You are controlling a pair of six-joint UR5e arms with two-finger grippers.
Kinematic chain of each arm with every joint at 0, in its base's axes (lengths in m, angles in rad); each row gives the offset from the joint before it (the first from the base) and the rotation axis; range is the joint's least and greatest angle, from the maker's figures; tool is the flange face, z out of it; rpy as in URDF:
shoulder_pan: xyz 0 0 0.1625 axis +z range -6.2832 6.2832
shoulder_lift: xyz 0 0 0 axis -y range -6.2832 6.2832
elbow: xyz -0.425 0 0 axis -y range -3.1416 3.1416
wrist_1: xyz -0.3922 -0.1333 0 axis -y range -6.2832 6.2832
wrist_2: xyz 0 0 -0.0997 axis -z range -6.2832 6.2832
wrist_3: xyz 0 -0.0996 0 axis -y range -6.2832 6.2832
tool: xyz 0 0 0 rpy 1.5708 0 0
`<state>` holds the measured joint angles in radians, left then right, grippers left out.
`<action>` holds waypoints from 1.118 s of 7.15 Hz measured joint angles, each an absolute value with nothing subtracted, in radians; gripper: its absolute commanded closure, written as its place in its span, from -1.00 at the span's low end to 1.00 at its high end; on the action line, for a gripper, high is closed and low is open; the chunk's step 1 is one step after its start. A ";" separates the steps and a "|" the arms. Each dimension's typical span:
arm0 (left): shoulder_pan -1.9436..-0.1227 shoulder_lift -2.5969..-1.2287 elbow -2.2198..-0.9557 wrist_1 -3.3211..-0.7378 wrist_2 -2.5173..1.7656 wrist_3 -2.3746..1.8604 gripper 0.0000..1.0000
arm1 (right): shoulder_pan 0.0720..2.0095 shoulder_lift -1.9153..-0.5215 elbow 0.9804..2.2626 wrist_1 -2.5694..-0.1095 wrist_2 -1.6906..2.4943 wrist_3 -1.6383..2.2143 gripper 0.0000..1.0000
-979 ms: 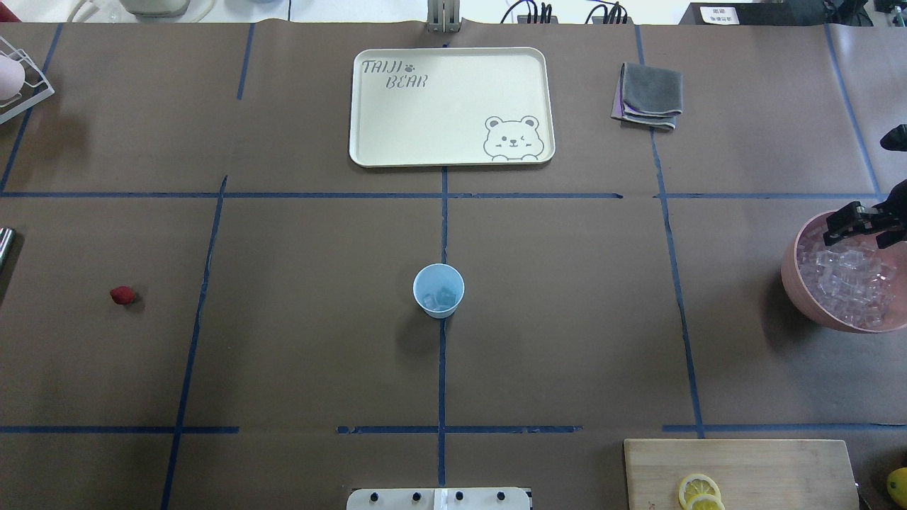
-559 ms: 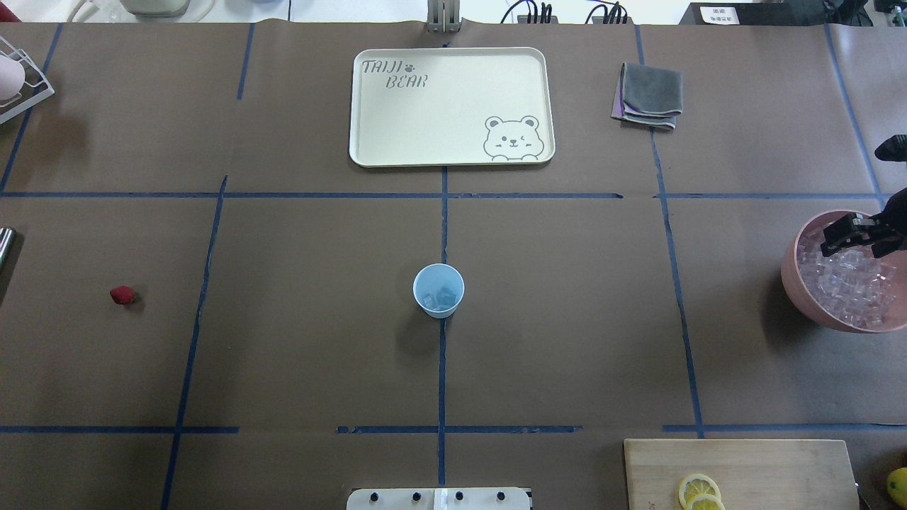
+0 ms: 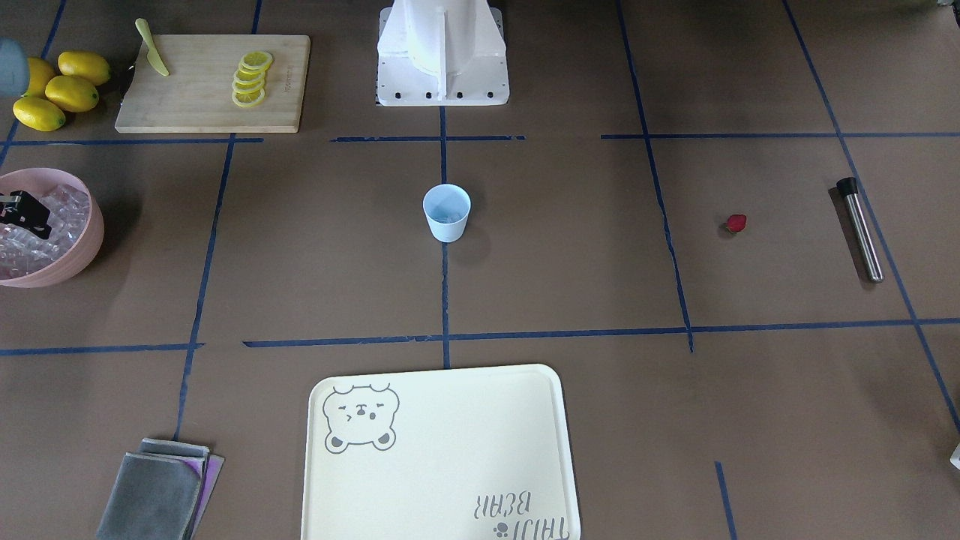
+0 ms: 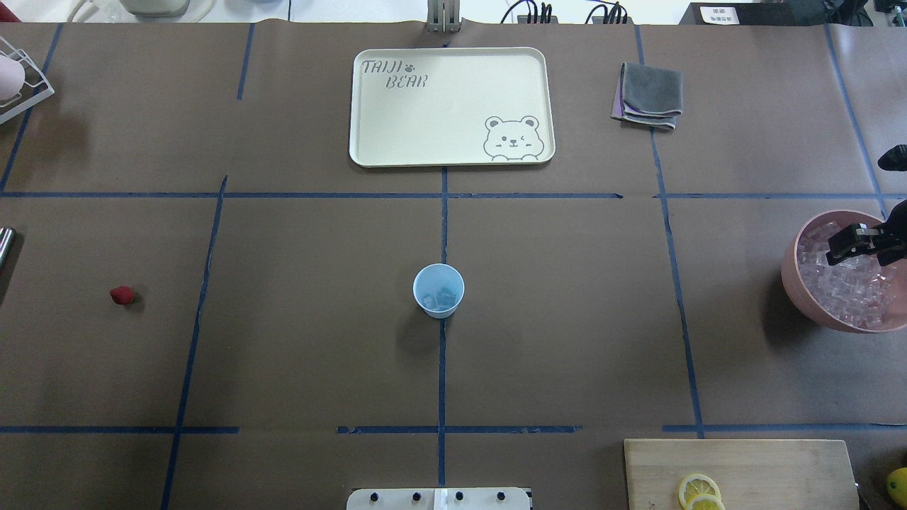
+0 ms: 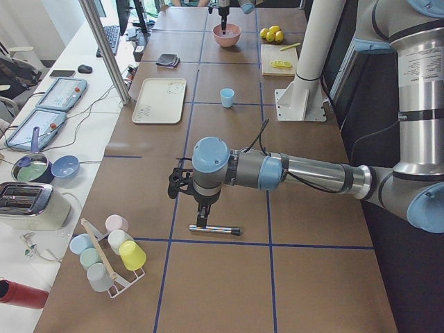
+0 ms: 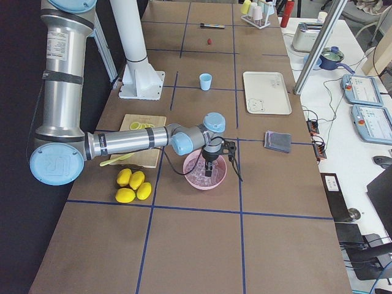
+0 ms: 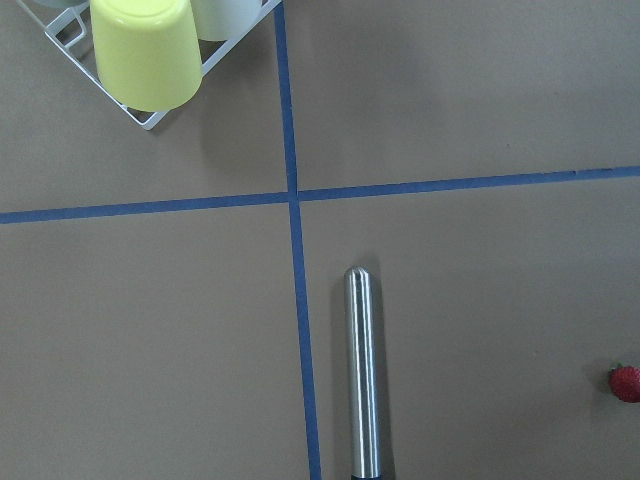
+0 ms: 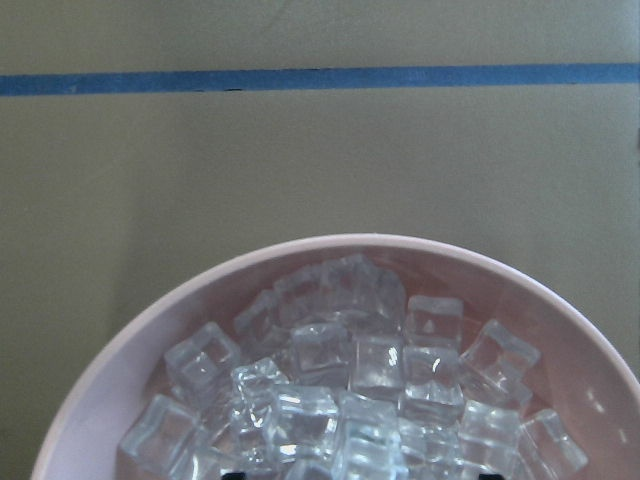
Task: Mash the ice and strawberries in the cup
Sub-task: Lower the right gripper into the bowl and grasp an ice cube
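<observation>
The pale blue cup (image 4: pixel 438 290) stands upright at the table's centre (image 3: pixel 446 212) with a few ice cubes (image 4: pixel 439 299) in its bottom. A small red strawberry (image 4: pixel 122 295) lies alone far to the left and also shows in the left wrist view (image 7: pixel 625 383). My right gripper (image 4: pixel 838 244) hangs open over the heap of ice (image 8: pixel 350 390) in the pink bowl (image 4: pixel 792 287), holding nothing. The left gripper (image 5: pixel 202 219) hovers by a steel muddler (image 7: pixel 360 370) lying on the table. It shows only in the exterior left view, and it is open.
A cream bear tray (image 4: pixel 451 106) and a folded grey cloth (image 4: pixel 648 95) lie at the far side. A cutting board (image 3: pixel 214 82) with lemon slices and a knife, plus whole lemons (image 3: pixel 56 90), sit near the robot base. A cup rack (image 7: pixel 150 60) stands beyond the muddler.
The right gripper has shifted a little towards the robot's side above the ice bowl. The cup and the strawberry have not moved.
</observation>
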<state>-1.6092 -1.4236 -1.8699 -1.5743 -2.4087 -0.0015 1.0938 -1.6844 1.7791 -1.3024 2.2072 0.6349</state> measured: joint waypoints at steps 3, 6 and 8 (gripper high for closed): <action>-1.609 -1.424 -1.870 -1.575 -2.408 -0.002 -1.00 | 1.091 -1.677 1.772 -1.302 2.207 0.639 -0.39; -1.609 -1.424 -1.875 -1.574 -2.408 -0.002 -1.00 | 1.091 -1.676 1.769 -1.302 2.207 0.640 -0.19; -1.609 -1.424 -1.878 -1.574 -2.408 -0.002 -1.00 | 1.091 -1.675 1.769 -1.302 2.207 0.641 -0.01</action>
<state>-1.6091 -1.4236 -1.8776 -1.5739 -2.4083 -0.0015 1.0907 -1.6752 1.7687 -1.3024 2.2074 0.6410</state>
